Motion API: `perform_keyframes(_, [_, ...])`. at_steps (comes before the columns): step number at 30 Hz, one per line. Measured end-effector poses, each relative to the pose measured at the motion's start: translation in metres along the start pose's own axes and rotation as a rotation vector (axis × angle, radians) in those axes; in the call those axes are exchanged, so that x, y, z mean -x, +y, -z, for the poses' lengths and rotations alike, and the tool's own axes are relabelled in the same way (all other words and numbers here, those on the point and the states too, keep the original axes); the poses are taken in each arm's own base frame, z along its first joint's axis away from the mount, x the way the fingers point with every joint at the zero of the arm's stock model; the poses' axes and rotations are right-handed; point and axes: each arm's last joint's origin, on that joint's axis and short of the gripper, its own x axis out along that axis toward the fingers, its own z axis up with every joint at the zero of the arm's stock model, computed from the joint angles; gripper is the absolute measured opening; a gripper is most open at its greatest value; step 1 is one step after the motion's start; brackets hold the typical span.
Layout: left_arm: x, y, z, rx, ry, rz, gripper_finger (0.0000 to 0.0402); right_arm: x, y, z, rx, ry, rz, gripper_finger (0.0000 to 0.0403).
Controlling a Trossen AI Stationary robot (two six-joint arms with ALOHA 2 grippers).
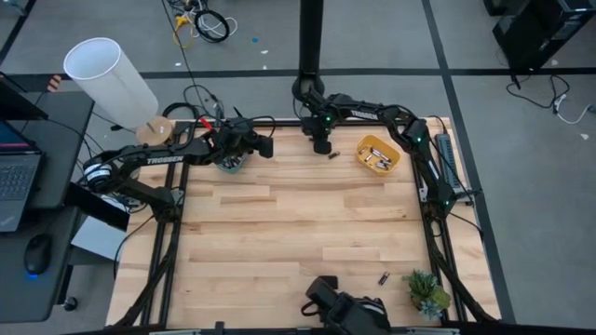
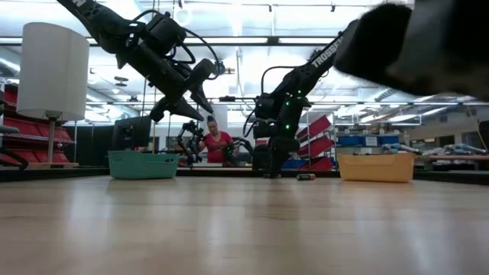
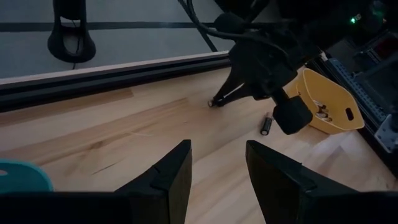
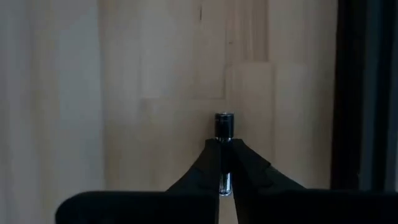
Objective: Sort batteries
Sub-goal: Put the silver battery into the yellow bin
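My right gripper (image 1: 322, 146) stands near the table's far edge, pointing steeply down, shut on a small battery (image 4: 224, 124). A second battery (image 1: 333, 154) lies loose on the wood just beside it, also seen as a dark battery (image 3: 266, 124) in the left wrist view. My left gripper (image 3: 214, 168) hangs open in the air over the teal bin (image 1: 228, 166), holding nothing. The yellow bin (image 1: 378, 154) holds several batteries. One more battery (image 1: 383, 277) lies near the front edge. My right gripper pinches the battery between its two fingertips, which close on its silvery part (image 4: 224, 180). The dark end (image 4: 224, 123) sticks out past the tips. The fingers come from above, slanting steeply down. Its tips (image 3: 213, 103) are at the tabletop; whether the battery is clear of the wood I cannot tell.
A small potted plant (image 1: 426, 293) stands at the front right corner and a dark device (image 1: 345, 312) at the front edge. A white lamp (image 1: 107, 74) stands off the far left corner. The wide middle of the wooden table (image 1: 298, 233) is bare wood.
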Motion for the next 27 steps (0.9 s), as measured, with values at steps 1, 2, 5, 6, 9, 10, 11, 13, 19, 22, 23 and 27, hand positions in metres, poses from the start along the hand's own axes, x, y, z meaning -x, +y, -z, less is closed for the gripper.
perform_keyframes(1, [0.000,0.000,0.000,0.001,-0.002,0.004,0.0163,0.003,0.000,0.000,0.001,-0.001,0.001,0.0021])
perform_keyframes(2, [0.000,-0.001,-0.001,0.001,-0.006,0.009,0.0163,0.008,0.000,-0.001,0.001,-0.008,0.006,0.0020])
perform_keyframes(5, [0.000,-0.001,-0.001,0.003,-0.012,0.014,0.0163,0.023,0.002,-0.003,0.000,-0.014,0.008,0.0014])
perform_keyframes(6, [0.000,-0.001,-0.002,0.003,-0.014,0.015,0.0163,0.028,0.003,-0.003,0.000,-0.011,0.006,0.0009])
perform_keyframes(9, [0.000,-0.001,-0.002,0.003,-0.012,0.019,0.0163,0.037,0.006,-0.002,-0.002,-0.005,-0.003,0.0003])
perform_keyframes(10, [0.000,-0.002,-0.002,0.003,-0.011,0.021,0.0163,0.042,0.006,-0.003,-0.001,-0.012,0.000,0.0005])
perform_keyframes(11, [0.000,-0.002,-0.002,0.003,-0.011,0.021,0.0163,0.046,0.006,-0.004,-0.003,-0.021,0.007,0.0008])
perform_keyframes(13, [0.000,-0.002,-0.002,0.003,-0.013,0.023,0.0163,0.053,0.005,-0.006,-0.016,-0.052,0.026,0.0014])
perform_keyframes(19, [0.000,-0.003,-0.004,0.005,-0.028,0.043,0.0163,0.043,-0.013,-0.008,-0.027,-0.160,0.067,0.0038])
perform_keyframes(22, [0.000,-0.003,-0.004,0.005,-0.029,0.043,0.0163,0.022,-0.022,-0.003,-0.044,-0.148,0.087,0.0032])
perform_keyframes(23, [0.000,-0.003,-0.004,0.005,-0.028,0.043,0.0163,0.016,-0.025,0.000,-0.051,-0.139,0.084,0.0026])
perform_keyframes(27, [0.000,-0.003,-0.004,0.005,-0.028,0.043,0.0163,0.000,-0.025,0.008,-0.072,-0.096,0.023,0.0006])
